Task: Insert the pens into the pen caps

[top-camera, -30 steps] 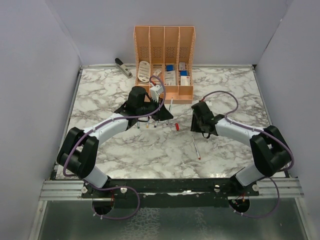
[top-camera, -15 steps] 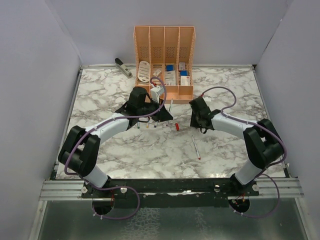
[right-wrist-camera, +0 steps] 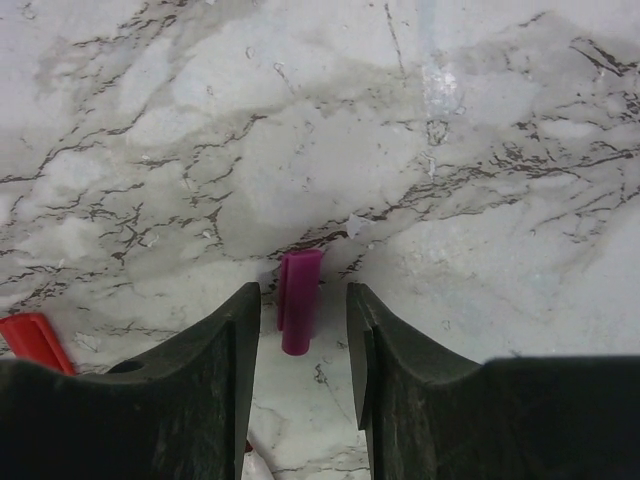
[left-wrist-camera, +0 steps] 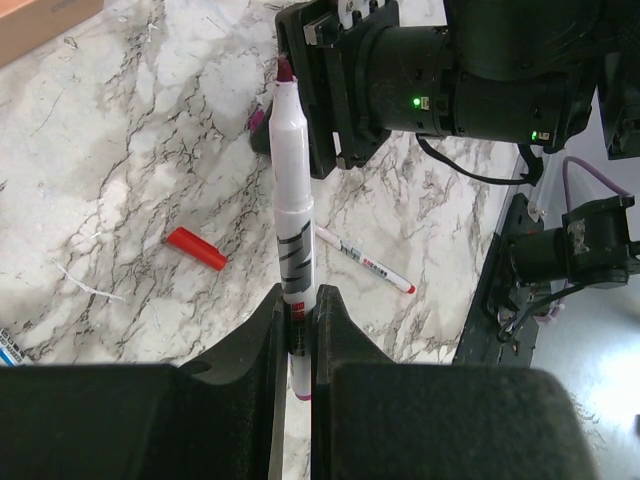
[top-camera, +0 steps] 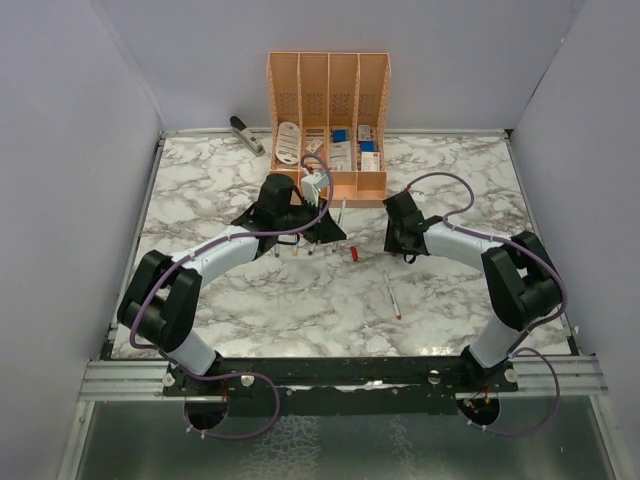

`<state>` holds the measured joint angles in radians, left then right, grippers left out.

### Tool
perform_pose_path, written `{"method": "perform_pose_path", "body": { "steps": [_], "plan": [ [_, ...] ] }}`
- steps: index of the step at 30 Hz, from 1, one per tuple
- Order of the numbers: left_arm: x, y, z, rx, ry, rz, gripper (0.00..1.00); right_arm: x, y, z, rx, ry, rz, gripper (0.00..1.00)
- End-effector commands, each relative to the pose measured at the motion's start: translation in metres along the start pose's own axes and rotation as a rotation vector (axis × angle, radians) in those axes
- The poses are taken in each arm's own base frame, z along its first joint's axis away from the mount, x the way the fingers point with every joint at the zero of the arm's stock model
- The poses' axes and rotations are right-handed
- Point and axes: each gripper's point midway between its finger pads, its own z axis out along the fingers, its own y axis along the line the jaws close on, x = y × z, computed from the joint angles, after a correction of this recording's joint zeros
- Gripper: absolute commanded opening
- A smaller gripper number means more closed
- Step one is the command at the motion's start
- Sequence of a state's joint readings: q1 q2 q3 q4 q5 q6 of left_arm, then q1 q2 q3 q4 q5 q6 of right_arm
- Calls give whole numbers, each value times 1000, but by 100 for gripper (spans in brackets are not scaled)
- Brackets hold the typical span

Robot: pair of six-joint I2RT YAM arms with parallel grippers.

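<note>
My left gripper (left-wrist-camera: pixel 298 300) is shut on a whitish pen (left-wrist-camera: pixel 290 210) with a dark purple tip, which points away toward the right arm's wrist. My right gripper (right-wrist-camera: pixel 303 295) is open and low over the table. A purple pen cap (right-wrist-camera: pixel 300 300) lies flat between its fingers with a gap on each side. A red cap (top-camera: pixel 354 253) lies between the two grippers. Nearer the front is a red-tipped pen (top-camera: pixel 392 296), also seen in the left wrist view as the pen (left-wrist-camera: pixel 365 262) beyond the red cap (left-wrist-camera: pixel 195 248). Other pens (top-camera: pixel 341 213) lie by the left gripper (top-camera: pixel 325 230).
An orange desk organiser (top-camera: pixel 328 120) with small boxes stands at the back centre, close behind the left gripper. A grey stapler-like tool (top-camera: pixel 246 135) lies at the back left. Grey walls close in the marble table (top-camera: pixel 200 180) on three sides.
The right arm has moved slightly toward the back of the table, its gripper low over the purple cap. The left arm has stayed put with its pen.
</note>
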<state>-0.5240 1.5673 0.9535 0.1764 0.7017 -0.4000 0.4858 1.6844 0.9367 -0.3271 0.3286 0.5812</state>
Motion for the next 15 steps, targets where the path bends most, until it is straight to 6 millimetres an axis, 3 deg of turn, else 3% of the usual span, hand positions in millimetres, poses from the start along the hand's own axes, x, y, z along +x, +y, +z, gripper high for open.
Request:
{"method": "perform_pose_path", "body": {
  "steps": [1, 15],
  "plan": [
    [-13, -1, 2, 1, -23, 31, 0, -10, 16, 5, -52, -5, -18, 38],
    [-15, 2, 3, -9, -22, 36, 0, 26, 11, 17, -19, 152, -16, 28]
  ]
}}
